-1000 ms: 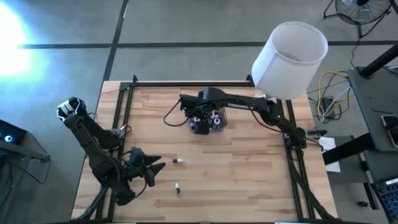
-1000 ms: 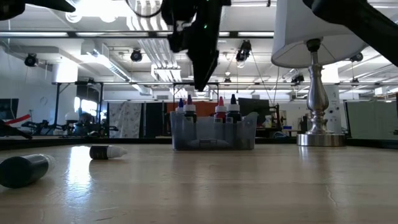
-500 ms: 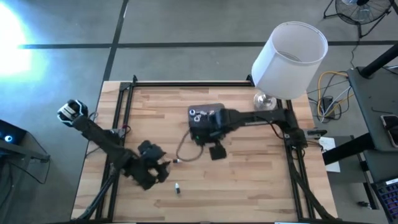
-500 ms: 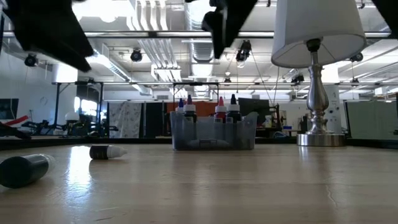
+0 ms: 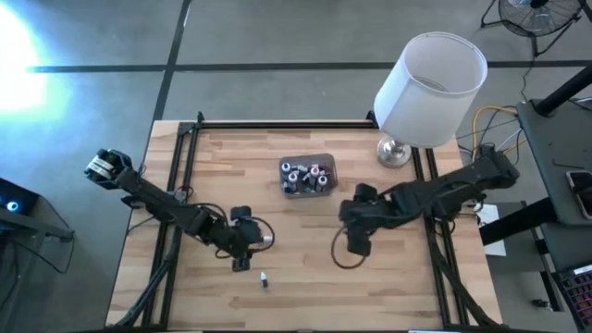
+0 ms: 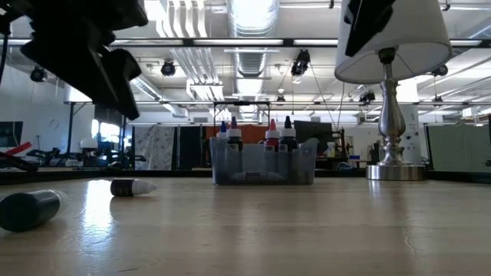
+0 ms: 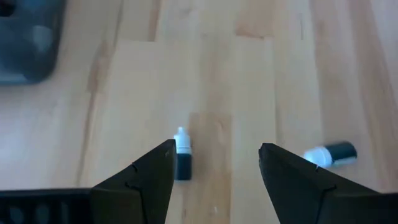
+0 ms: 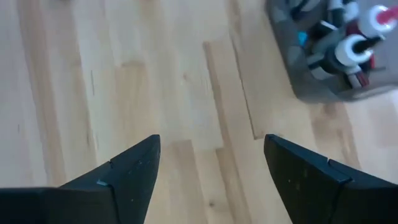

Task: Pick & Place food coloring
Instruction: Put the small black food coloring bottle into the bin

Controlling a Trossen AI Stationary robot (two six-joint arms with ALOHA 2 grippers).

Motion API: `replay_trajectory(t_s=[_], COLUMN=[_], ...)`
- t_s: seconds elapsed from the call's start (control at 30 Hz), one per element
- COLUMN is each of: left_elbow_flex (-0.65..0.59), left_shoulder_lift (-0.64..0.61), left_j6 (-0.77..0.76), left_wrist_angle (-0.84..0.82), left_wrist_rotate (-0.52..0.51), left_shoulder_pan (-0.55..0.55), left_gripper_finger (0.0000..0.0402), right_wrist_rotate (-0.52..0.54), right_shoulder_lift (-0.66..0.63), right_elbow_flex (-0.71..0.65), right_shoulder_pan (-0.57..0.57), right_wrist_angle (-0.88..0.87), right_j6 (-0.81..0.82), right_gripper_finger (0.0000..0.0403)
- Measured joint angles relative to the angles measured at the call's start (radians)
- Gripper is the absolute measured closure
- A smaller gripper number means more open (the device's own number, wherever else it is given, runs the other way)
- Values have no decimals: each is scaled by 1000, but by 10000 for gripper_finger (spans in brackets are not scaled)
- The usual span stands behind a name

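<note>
- The left pincer [image 5: 242,252] hangs in the lower left of the high view, jaws spread and empty, above the two loose food coloring bottles.
- In the left wrist view the near bottle [image 7: 182,154] lies just inside one finger [image 7: 140,183], off to one side of the gap rather than in the middle of it; the other finger [image 7: 305,183] stands well clear of it.
- Its long axis runs straight away from the camera, white cap at the far end, dark body toward the wrist.
- The second bottle [image 7: 329,153] lies outside the gap, beside the other finger, roughly crosswise, with its white cap toward the pincer.
- In the high view the two bottles show at lower centre left: one [image 5: 265,239] is just beside the pincer, the other [image 5: 264,278] lies a little below it.
- To grasp well, I judge the pincer should shift sideways until the near bottle sits midway between the fingers. It should then descend and close across the dark body rather than the cap.
- The right pincer [image 5: 354,242] hangs open and empty at centre right, below and to the right of the grey tub [image 5: 308,176].
- That tub already holds several upright bottles [image 8: 348,46].
- The table [image 5: 388,287] is bare wood around them.
</note>
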Motion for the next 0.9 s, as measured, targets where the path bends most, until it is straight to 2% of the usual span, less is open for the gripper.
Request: replay_trajectory(t_s=[0.13, 0.27, 0.53, 0.9], left_elbow_flex=[-16, -20, -2, 32], left_shoulder_lift=[8, 31, 162, 283], left_j6=[29, 20, 41, 53], left_wrist_angle=[29, 56, 69, 70], left_wrist_rotate=[44, 66, 173, 175], left_shoulder_pan=[50, 102, 147, 153], left_gripper_finger=[195, 195, 195, 199], right_wrist_rotate=[94, 143, 164, 173], right_shoulder_lift=[-46, -59, -62, -63], right_elbow_flex=[-87, -146, -214, -247], right_shoulder_pan=[44, 69, 103, 116], right_wrist_angle=[20, 18, 20, 27], right_j6=[111, 184, 291, 348], right_gripper_finger=[124, 125, 135, 140])
